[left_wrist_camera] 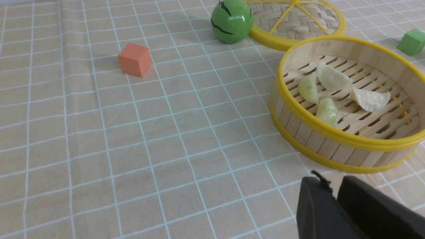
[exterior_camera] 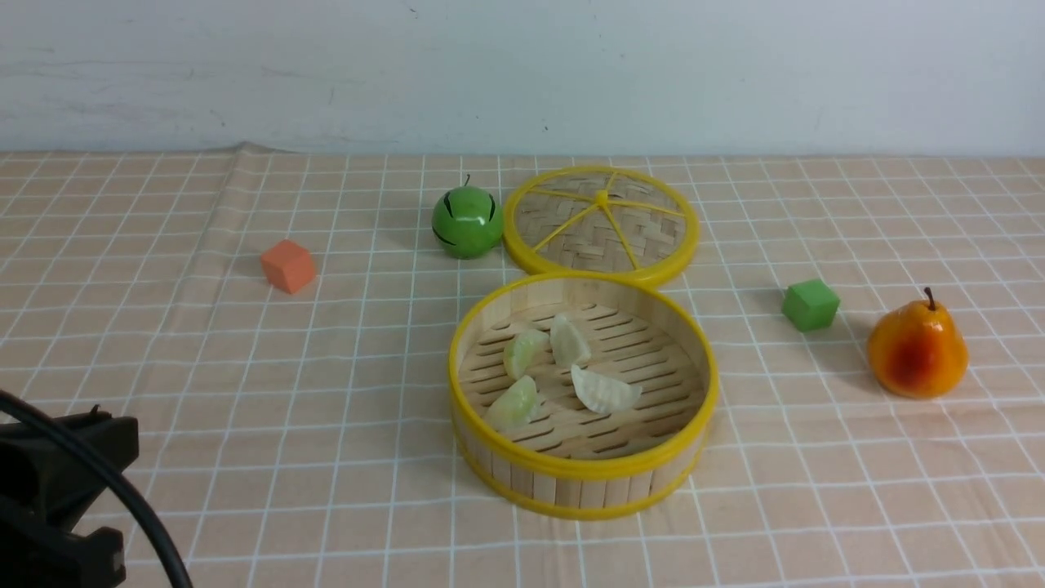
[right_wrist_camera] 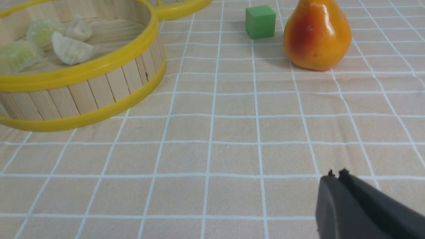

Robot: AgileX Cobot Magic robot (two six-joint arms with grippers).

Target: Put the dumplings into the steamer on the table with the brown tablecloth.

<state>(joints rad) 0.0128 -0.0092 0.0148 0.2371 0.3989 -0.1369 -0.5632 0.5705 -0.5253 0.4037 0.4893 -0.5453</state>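
The round bamboo steamer [exterior_camera: 583,472] stands mid-table on the brown tablecloth [exterior_camera: 326,392]. Several dumplings lie on its slatted floor: two pale green ones [exterior_camera: 525,351] [exterior_camera: 513,403] and two creamy white ones [exterior_camera: 569,339] [exterior_camera: 604,390]. The left wrist view shows them too, a white dumpling [left_wrist_camera: 370,99] among them. My left gripper [left_wrist_camera: 332,181] hovers over bare cloth well to the left of the steamer [left_wrist_camera: 332,146], its tips a narrow gap apart and empty. My right gripper [right_wrist_camera: 337,174] is shut and empty over cloth, away from the steamer [right_wrist_camera: 83,71].
The flat woven lid [exterior_camera: 602,222] lies just behind the steamer, with a green ball-shaped fruit [exterior_camera: 467,222] beside it. An orange cube [exterior_camera: 287,265] sits far left. A green cube [exterior_camera: 810,305] and a pear [exterior_camera: 918,349] sit right. My left arm [exterior_camera: 57,490] fills the near-left corner.
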